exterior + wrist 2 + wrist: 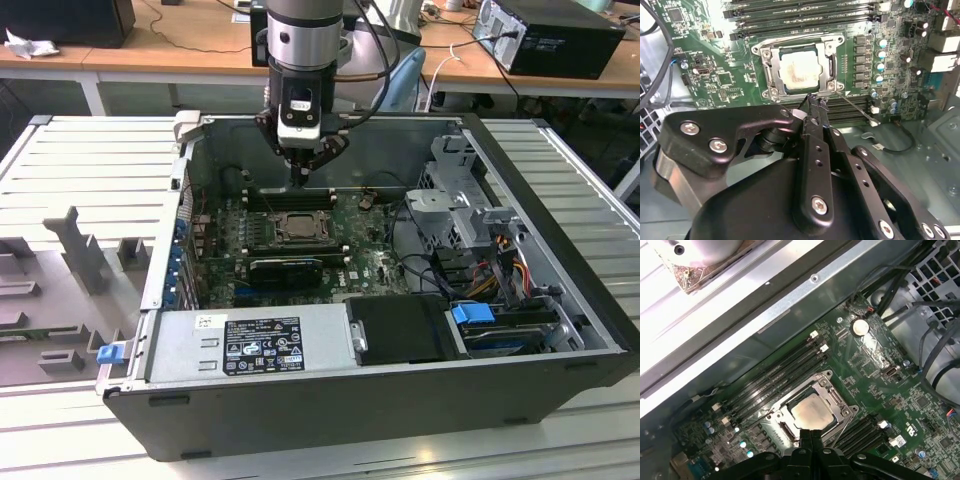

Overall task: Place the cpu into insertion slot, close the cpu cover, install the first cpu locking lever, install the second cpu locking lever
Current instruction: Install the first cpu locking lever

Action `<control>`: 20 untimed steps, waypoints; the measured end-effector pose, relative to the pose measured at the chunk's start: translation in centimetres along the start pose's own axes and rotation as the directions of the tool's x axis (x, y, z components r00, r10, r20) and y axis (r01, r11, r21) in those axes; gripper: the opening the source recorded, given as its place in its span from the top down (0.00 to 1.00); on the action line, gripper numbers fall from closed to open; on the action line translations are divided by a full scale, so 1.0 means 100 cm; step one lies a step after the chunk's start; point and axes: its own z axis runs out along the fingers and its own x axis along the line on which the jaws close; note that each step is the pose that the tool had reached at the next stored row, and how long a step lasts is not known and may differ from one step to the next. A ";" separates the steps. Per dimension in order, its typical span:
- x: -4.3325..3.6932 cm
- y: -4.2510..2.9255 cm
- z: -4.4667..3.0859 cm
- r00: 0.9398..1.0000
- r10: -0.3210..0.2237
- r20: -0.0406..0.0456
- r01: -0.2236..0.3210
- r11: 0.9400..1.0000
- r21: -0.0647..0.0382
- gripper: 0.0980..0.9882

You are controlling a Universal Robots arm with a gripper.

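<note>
Open dark metal computer case [560, 330] lying on its side, with the green motherboard [370, 255] exposed. The small, flat, square, pale silvery cpu [799, 70] sits inside the square, grey-rimmed insertion slot [771, 82]. The thin grey metal frame plate with a square window, the cpu cover [832, 52], lies flat around it. The black two-fingered hand [812, 98] hangs well above the slot, its fingers pressed together and gripping nothing. The tips do not touch the surround. A thin bright wire lever [857, 109] angles away from one slot corner across the board, and appears unlatched.

Handling, as judged: the cpu is light, rigid and fragile, to be held only by its edges and never pressed on its face. The cover is stiff, hinged sheet metal that tolerates a push on its rim. The lever is a springy, slippery rod, best taken near its free end, where leverage is greatest.
</note>
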 end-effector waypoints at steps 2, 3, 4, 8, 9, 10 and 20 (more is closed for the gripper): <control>0.0000 0.0000 0.0000 1.000 -0.021 -0.001 0.021 1.000 0.000 0.99; 0.0000 0.0000 0.0000 1.000 -0.028 -0.001 0.028 1.000 0.000 0.99; 0.0000 0.0000 0.0000 0.999 -0.040 -0.002 0.040 0.999 0.001 0.99; 0.0000 0.0000 0.0000 0.997 -0.077 -0.003 0.077 0.997 0.001 0.99; 0.0000 0.0000 0.0000 0.997 -0.083 -0.004 0.083 0.997 0.001 0.99; 0.0000 0.0000 0.0000 0.996 -0.090 -0.004 0.090 0.996 0.001 0.99; 0.0000 0.0000 0.0000 0.988 -0.155 -0.007 0.155 0.988 0.002 0.99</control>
